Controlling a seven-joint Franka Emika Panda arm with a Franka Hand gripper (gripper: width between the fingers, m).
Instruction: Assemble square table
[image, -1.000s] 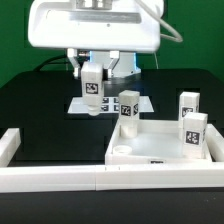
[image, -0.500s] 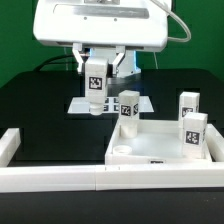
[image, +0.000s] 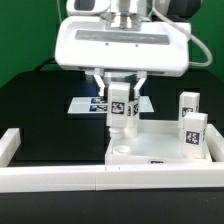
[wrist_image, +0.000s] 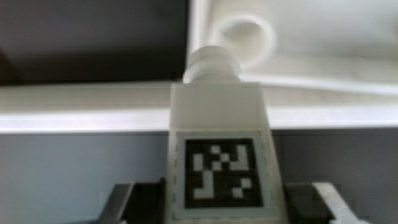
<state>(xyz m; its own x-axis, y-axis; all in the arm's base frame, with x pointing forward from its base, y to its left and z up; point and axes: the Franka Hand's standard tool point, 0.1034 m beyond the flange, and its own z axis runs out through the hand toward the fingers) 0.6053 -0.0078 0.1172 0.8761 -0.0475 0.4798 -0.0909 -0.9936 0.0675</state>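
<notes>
The gripper (image: 119, 92) is clamped on a white plastic leg (image: 119, 104), held upright above the square slab's (image: 160, 150) near corner on the exterior view's left, in front of another leg standing at the far corner. Two more tagged legs (image: 191, 122) stand at the slab's opposite side. The wrist view shows the held leg's (wrist_image: 221, 150) rounded tip pointing toward a round socket (wrist_image: 244, 40).

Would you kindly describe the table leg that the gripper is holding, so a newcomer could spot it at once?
Start at the white square tabletop at the front. Above its near corner on the exterior view's left hangs the gripper, shut on a white tagged leg. Unlike the other legs, it is off the surface.
</notes>
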